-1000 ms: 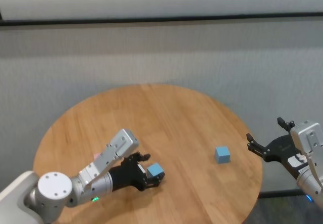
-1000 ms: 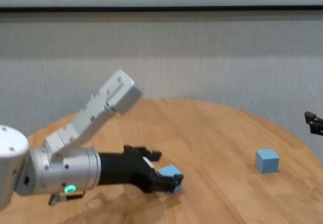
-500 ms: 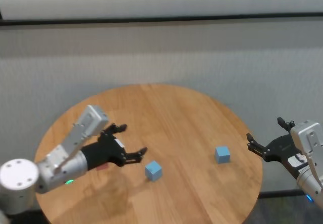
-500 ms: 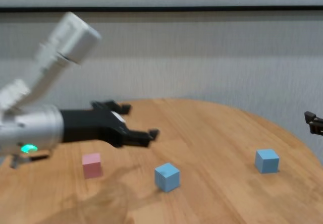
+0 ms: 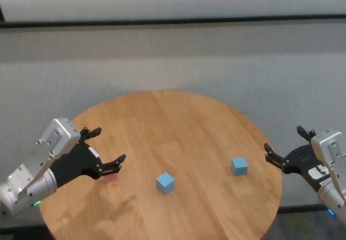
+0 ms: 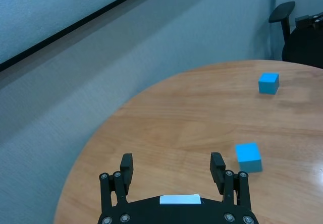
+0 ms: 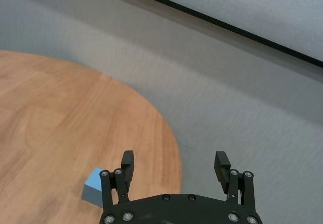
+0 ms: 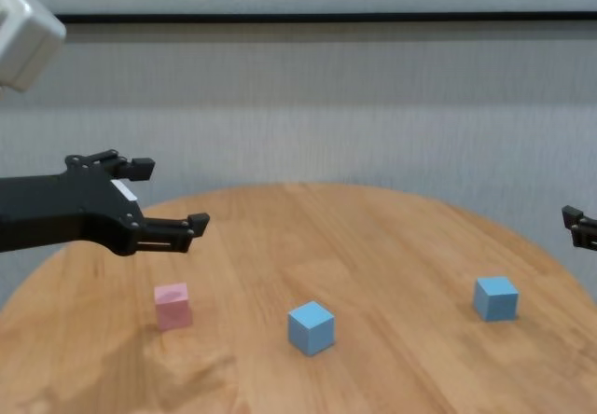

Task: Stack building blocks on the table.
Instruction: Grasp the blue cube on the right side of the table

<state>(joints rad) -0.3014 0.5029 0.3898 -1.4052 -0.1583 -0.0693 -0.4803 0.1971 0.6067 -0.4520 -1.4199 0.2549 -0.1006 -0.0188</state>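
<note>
The robot's left arm reaches in from the left side, its black left pincer (image 5: 102,151) hanging in the air, fingers spread wide and holding nothing. On the far right, the right arm sits low, its right pincer (image 5: 285,149) likewise spread open and empty, pointing inward.

Silver-grey arms, black two-fingered left tool (image 5: 102,148), right tool (image 5: 286,148), green indicator light

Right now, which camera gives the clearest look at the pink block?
The chest view: the pink block sits fully exposed on the table. In the head view the left gripper hides most of it; neither wrist view shows it.
</note>
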